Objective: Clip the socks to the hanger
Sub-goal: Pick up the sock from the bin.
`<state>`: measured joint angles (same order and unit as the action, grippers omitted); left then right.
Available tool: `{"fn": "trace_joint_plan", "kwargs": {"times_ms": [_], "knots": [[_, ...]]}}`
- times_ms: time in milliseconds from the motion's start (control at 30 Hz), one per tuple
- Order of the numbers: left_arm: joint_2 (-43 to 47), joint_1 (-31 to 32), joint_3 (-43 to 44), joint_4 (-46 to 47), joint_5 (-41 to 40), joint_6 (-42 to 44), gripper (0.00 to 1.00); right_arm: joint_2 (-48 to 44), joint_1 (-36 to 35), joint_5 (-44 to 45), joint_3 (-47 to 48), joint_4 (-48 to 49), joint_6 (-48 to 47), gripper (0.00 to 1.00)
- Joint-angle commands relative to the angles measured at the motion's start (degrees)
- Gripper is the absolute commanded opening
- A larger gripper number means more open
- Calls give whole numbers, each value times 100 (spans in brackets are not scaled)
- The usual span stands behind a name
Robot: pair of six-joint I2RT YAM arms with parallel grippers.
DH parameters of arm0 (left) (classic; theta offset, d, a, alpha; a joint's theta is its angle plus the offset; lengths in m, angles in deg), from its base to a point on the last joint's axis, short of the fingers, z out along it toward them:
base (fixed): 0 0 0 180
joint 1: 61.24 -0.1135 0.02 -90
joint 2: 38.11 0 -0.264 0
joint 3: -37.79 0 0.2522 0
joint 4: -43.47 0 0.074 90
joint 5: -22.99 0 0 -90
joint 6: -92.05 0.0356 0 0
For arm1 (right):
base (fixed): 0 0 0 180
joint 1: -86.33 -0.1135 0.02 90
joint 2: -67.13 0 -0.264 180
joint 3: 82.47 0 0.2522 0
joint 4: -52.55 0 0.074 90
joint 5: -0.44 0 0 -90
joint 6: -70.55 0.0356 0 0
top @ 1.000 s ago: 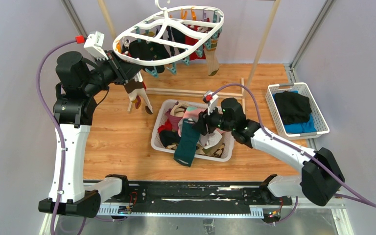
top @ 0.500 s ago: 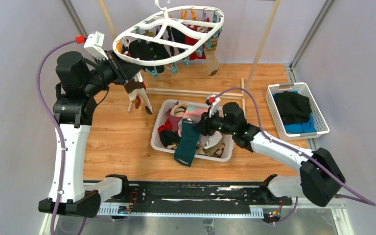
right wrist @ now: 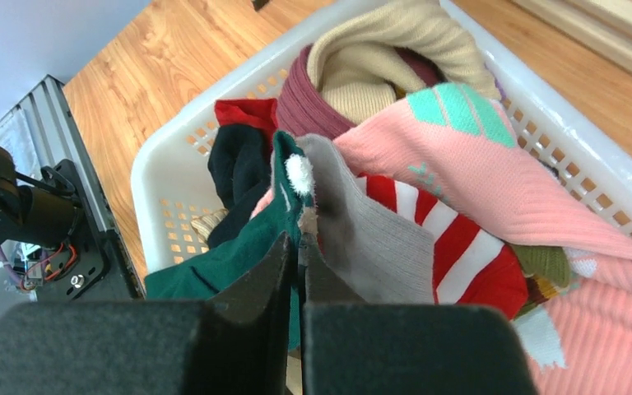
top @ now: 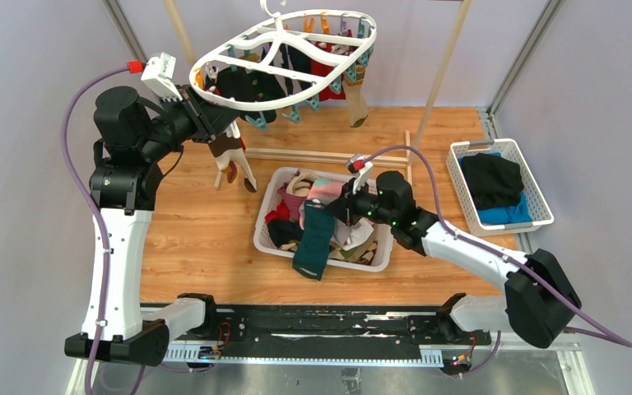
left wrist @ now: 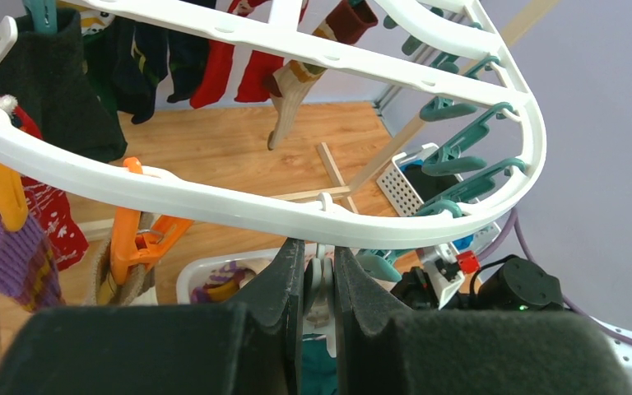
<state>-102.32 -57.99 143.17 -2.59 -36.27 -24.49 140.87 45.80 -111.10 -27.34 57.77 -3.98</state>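
Note:
The white oval hanger [top: 251, 104] hangs at the back, with several socks [top: 251, 82] pinned under it. My left gripper [top: 212, 122] is raised to its near rim [left wrist: 214, 207] and is shut on a white clothespin [left wrist: 319, 276] dangling below that rim. Orange pins [left wrist: 136, 239] hang to the left and teal pins [left wrist: 461, 156] to the right. More socks fill the white basket [top: 262, 224]. My right gripper [top: 341, 206] reaches into that pile and is shut on the edge of a teal sock [right wrist: 214, 267], which drapes over the basket's front [top: 313, 247]. A grey sock [right wrist: 370, 239] lies right beside the jaws [right wrist: 299, 251].
A second white basket [top: 537, 216] with black and blue clothes stands at the right. The wooden frame's base bar [top: 329, 156] runs behind the sock basket [right wrist: 158, 177], with its poles rising at the back. Purple cables trail from both arms.
My right gripper has closed on the teal sock's edge and shifted slightly right over the basket. The left arm and the hanger have not moved.

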Motion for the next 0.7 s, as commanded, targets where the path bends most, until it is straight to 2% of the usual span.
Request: {"fn": "trace_joint_plan", "kwargs": {"times_ms": [0,100,200,333,467,667], "knots": [[53,31,14,-86,181,32,8,-486,-86,-198,234,86,15,0],[56,26,6,-64,208,5,8,-659,-101,-493,661,54,66,0],[80,31,-28,-33,234,-33,8,-735,-268,-415,984,165,69,0],[39,27,-171,-12,361,-121,7,-636,-792,423,1328,425,-16,0],[15,34,-258,-13,424,-92,6,-288,-1245,1359,1372,1244,146,0],[47,28,-226,21,531,-15,6,389,-1433,1646,1793,2079,332,0]]}}
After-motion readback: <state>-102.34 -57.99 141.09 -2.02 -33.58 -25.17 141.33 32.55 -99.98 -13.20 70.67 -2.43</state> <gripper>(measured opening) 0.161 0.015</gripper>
